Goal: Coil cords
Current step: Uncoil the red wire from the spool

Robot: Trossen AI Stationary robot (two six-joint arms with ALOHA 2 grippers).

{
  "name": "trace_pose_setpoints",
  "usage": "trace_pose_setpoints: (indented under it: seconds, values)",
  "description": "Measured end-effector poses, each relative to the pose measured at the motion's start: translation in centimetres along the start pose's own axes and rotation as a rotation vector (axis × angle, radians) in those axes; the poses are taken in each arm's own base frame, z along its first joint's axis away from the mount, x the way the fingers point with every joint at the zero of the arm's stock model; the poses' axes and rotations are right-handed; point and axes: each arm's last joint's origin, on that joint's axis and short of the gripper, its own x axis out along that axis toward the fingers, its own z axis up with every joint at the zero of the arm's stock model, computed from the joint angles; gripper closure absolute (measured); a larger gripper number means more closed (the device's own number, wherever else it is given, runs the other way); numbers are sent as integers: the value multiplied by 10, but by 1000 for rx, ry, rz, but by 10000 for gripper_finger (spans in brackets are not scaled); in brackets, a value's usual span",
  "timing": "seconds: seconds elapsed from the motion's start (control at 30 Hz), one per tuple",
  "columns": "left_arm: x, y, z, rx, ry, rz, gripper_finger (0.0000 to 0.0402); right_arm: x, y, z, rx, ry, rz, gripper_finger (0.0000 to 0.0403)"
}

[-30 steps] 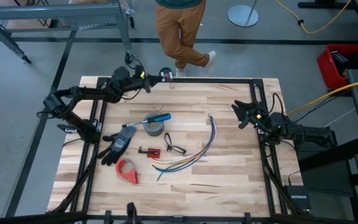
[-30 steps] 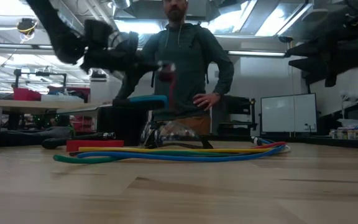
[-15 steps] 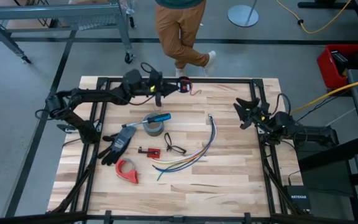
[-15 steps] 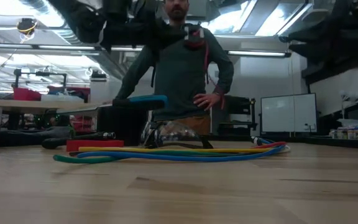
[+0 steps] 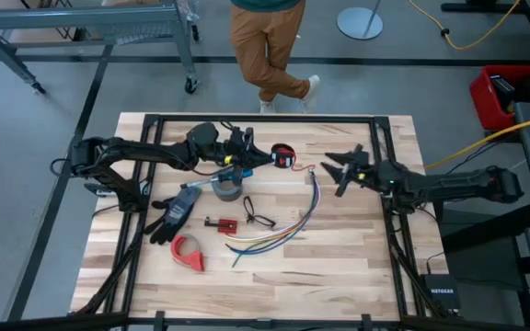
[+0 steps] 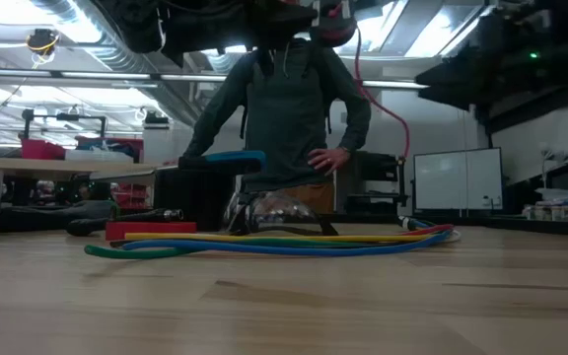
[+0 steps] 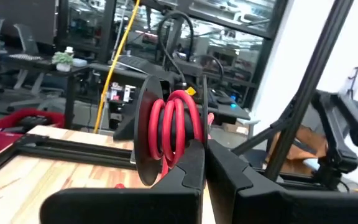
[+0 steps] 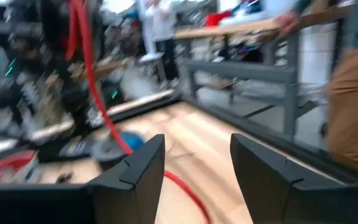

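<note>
— Holding what up there, exactly?

— I am pinching the red coil (image 5: 283, 155) in my left gripper (image 5: 270, 156), jaws pressed together on it, and I am keeping it in the air over the far middle of the counter (image 5: 339, 267). In my left wrist view it is showing as three or so loops of red wire (image 7: 174, 127) lying side by side against a dark disc. A loose red tail (image 5: 307, 169) is trailing from the coil toward my right side.

— And the right arm?

— My right gripper (image 5: 336, 169) is reaching in with its jaws partly open, gripping nothing. I judge it is lining up on that tail, so the free strand can be guided while the coil is kept off the clutter below.

— What else is lying about?

— I am counting one red coil, one bundle of multicoloured wires (image 5: 283, 230), one pair of black-framed glasses, one black glove (image 5: 175, 211), one roll of grey tape (image 5: 227, 189), one blue-handled tool (image 5: 236, 174). One person (image 5: 267, 46) is standing beyond the counter's far edge.
</note>
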Motion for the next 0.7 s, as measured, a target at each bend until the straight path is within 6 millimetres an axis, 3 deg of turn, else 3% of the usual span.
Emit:
trace_pose_setpoints:
  seconds: [0.43, 0.7]
  values:
    - [1, -1, -8, -7, 71, 46, 401, 73, 32, 9, -110, 193, 154, 214]
    - [1, 0, -9, 18, 82, 50, 401, 86, 40, 14, -102, 223, 236, 214]
